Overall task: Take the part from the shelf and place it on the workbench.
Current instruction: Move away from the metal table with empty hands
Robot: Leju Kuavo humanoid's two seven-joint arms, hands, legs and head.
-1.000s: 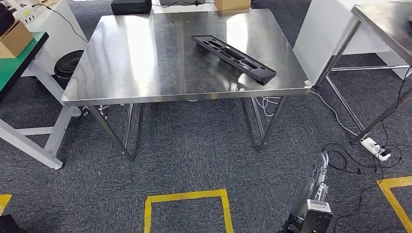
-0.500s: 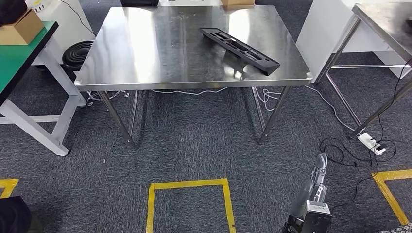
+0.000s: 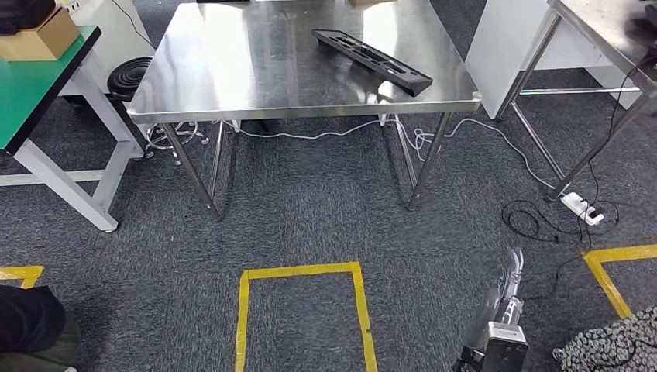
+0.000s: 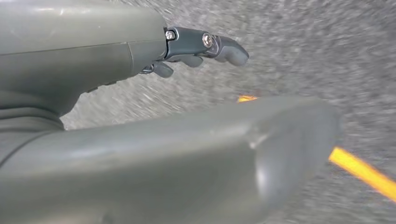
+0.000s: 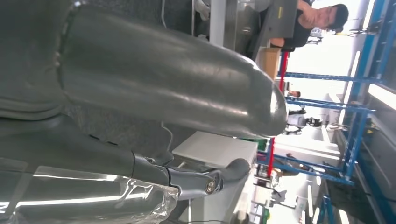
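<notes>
The right hand [image 5: 154,116] holds nothing, thick thumb above darker fingers [image 5: 205,179]; beyond it blue racking [image 5: 355,116], a white surface [image 5: 215,149], perhaps a person [image 5: 322,16].

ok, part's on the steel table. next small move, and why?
Probably a small step or turn away, no reach. The black part lies flat on the steel table, well ahead across the carpet. The left robot hand hangs low and right robot hand points forward, both holding nothing. Placement looks done.

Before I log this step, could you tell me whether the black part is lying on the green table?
No, the black part lies on the steel workbench.
</notes>
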